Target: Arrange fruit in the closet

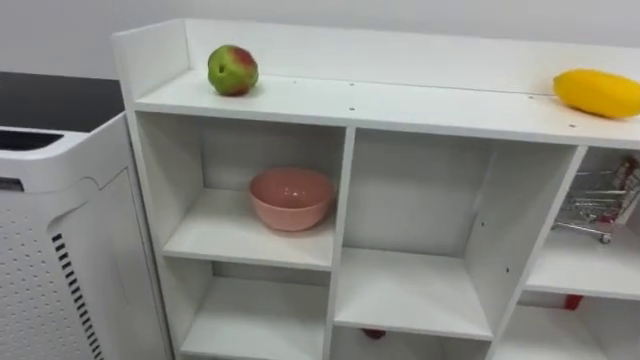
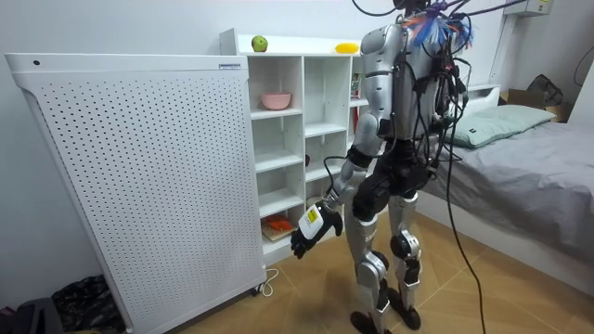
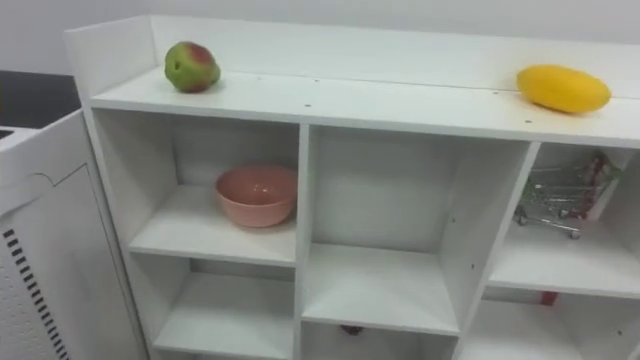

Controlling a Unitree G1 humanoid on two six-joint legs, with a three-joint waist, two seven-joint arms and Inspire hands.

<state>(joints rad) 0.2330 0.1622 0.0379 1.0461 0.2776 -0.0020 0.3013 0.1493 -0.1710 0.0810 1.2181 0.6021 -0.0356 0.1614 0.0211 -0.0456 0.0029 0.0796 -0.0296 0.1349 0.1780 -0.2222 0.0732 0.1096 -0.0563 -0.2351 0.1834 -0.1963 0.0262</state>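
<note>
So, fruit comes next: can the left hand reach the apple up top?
Probably yes: the apple lies unobstructed on the open shelf top, though the left hand hangs low and must rise.

– How many fruits are there?
– Two: one apple (image 1: 232, 70) and one yellow fruit (image 1: 597, 92).
– And bowls?
– One pink bowl (image 1: 291, 197).
– What else is on the shelves?
– One small wire shopping cart (image 1: 590, 205), and one orange thing (image 2: 278, 223), one dark red thing and one red thing, too small to tell what.
– Furniture?
– One white closet (image 1: 420, 105), one white perforated panel (image 2: 139, 167), and one bed (image 2: 538, 176) with one pillow (image 2: 501, 121).
</note>
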